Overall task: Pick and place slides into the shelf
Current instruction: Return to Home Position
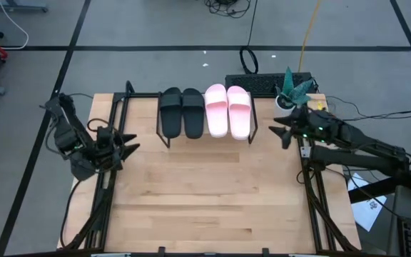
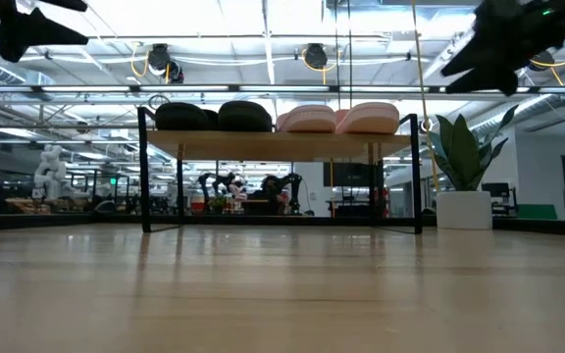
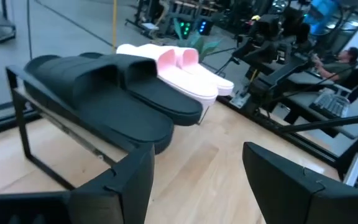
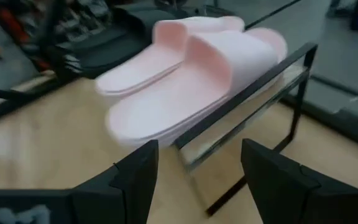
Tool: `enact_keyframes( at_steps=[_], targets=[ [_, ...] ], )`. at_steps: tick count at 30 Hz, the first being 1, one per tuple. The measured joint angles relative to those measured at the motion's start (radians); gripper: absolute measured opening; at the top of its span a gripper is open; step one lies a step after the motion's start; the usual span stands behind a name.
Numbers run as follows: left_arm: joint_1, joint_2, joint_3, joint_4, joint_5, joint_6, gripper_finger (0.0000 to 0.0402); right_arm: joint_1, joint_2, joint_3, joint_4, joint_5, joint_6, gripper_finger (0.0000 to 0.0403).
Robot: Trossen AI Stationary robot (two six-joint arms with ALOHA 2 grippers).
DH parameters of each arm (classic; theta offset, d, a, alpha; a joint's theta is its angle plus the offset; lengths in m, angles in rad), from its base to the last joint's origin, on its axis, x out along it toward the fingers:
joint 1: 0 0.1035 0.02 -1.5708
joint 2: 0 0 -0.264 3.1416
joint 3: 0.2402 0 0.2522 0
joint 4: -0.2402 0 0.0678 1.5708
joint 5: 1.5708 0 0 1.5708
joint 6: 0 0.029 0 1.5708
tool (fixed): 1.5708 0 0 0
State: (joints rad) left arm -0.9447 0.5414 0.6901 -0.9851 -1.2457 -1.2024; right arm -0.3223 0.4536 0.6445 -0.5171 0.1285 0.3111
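Two black slides [image 1: 180,112] and two pale pink slides [image 1: 227,111] lie side by side, soles down, on the plank top of the shelf [image 2: 282,144] at the table's far middle. The pink pair [image 4: 191,68] overhangs the shelf's front rail a little. My left gripper [image 1: 128,146] hovers open to the left of the shelf, above the table, pointing toward the black slides [image 3: 104,93]. Right of the shelf, my right gripper [image 1: 280,132] hovers open and points toward the pink pair. Nothing is between either gripper's fingers.
A potted plant [image 1: 291,89] stands at the table's far right corner, close behind my right gripper. Black frame rails run along the table's left side [image 1: 105,193] and right side [image 1: 312,193]. Bare wooden tabletop [image 1: 205,193] stretches in front of the shelf.
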Motion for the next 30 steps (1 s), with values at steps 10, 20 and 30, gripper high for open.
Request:
enact_keyframes(
  at_steps=[10, 20, 30],
  targets=[
    [0.0, 0.058, -0.244, 0.438, -0.02, 0.075, 0.0239, 0.056, -0.239, -0.146, 0.107, 0.028, 0.11, 0.0219],
    [0.059, 0.147, -0.388, 0.748, -0.029, 0.173, 0.0239, 0.069, -0.242, -0.415, 0.381, 0.083, 0.108, 0.0219],
    [0.271, 0.131, -0.392, 0.711, 0.215, 0.245, 0.0239, 0.034, -0.242, -0.438, 0.366, 0.081, -0.004, 0.0219]
  ],
)
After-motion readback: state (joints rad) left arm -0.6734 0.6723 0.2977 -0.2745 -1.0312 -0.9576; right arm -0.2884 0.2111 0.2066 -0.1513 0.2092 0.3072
